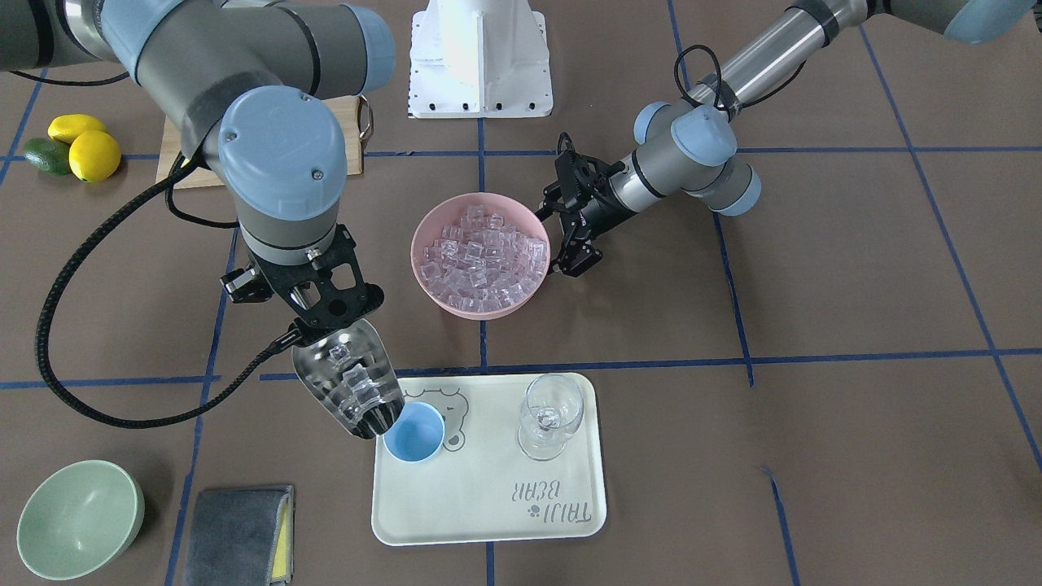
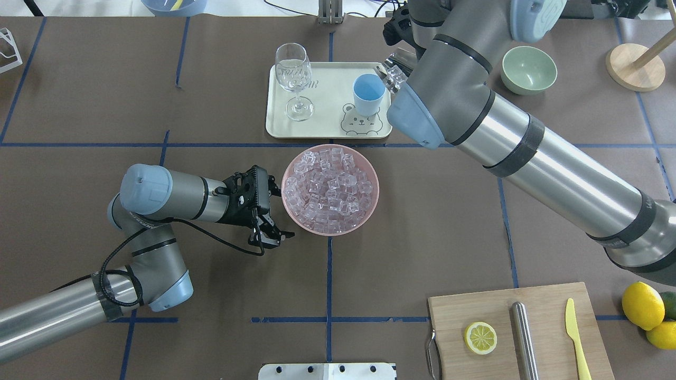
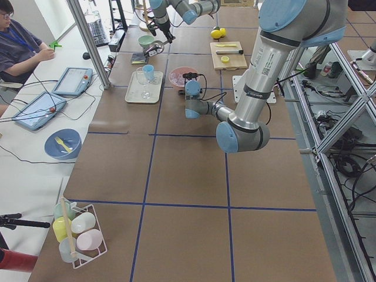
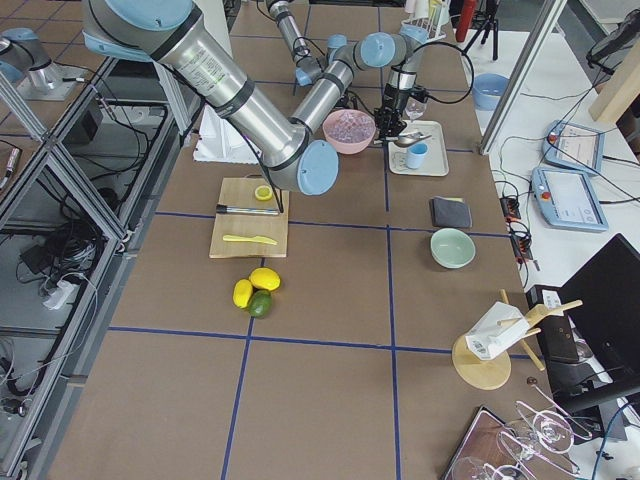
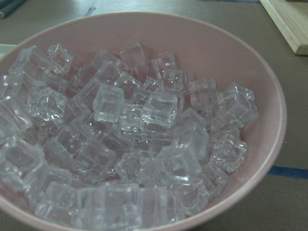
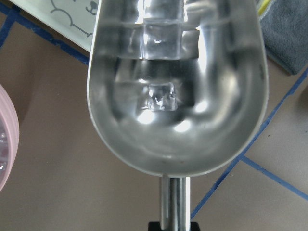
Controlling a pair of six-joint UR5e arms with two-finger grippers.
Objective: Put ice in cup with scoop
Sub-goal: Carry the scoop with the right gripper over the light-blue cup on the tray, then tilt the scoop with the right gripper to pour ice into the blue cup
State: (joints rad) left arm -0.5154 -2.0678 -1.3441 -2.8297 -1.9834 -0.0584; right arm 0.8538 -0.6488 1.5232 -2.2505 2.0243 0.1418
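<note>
My right gripper is shut on the thin handle of the steel scoop. The scoop tilts down, its lip just over the rim of the light-blue cup on the tray. A few clear ice cubes lie in the scoop's trough. Many more ice cubes fill the pink bowl. Beside that bowl's rim my left gripper stands open with nothing in it. The left wrist view shows the heaped ice. I cannot see any ice inside the cup.
The cream tray also carries a stemmed wine glass. A pale green bowl and a grey cloth lie beyond the scoop. On the robot's right are a cutting board and lemons.
</note>
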